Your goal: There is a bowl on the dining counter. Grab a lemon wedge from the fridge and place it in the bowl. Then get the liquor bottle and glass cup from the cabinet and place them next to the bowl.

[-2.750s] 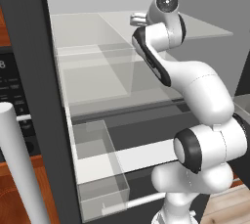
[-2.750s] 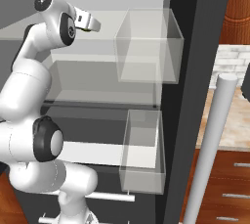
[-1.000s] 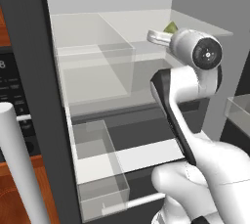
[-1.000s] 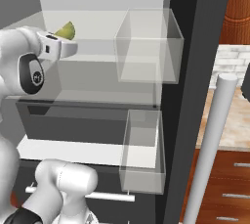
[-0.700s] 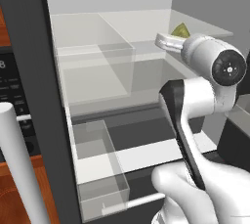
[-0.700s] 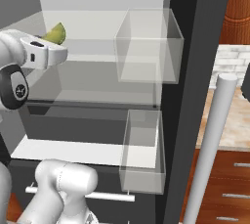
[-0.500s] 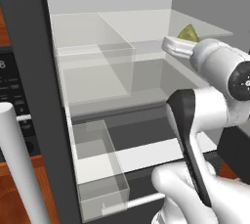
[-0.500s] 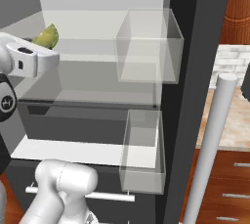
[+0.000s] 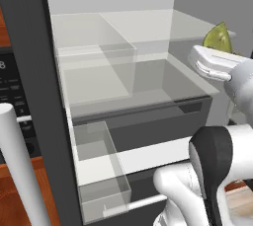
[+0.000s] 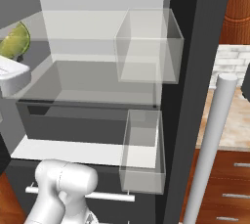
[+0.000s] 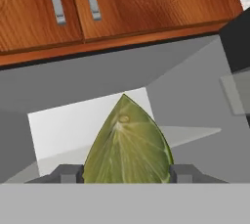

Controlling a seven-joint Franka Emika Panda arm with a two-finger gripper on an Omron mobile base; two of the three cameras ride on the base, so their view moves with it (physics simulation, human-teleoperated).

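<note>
A green-yellow lemon wedge (image 11: 128,149) stands point up between my two dark fingertips (image 11: 66,173), with my gripper (image 11: 126,174) shut on it. From the left base camera, the lemon wedge (image 9: 219,37) pokes up above the white hand (image 9: 211,63) at the right edge, just outside the fridge's top shelf (image 9: 148,25). The right base camera has the same lemon wedge (image 10: 14,41) at the far left over the hand (image 10: 12,76). The bowl, the liquor bottle and the glass cup are out of view.
The fridge is open, with glass shelves, a dark drawer (image 9: 148,121) and clear door bins (image 10: 146,47). Its white door handle (image 10: 210,145) stands close at the side. Wooden cabinet doors (image 11: 73,3) face the hand. A pale counter (image 10: 232,120) lies to the right.
The arm has swung out of the fridge's top shelf, rightward in the left base view, carrying the lemon wedge in the gripper. The fridge itself is unchanged.
</note>
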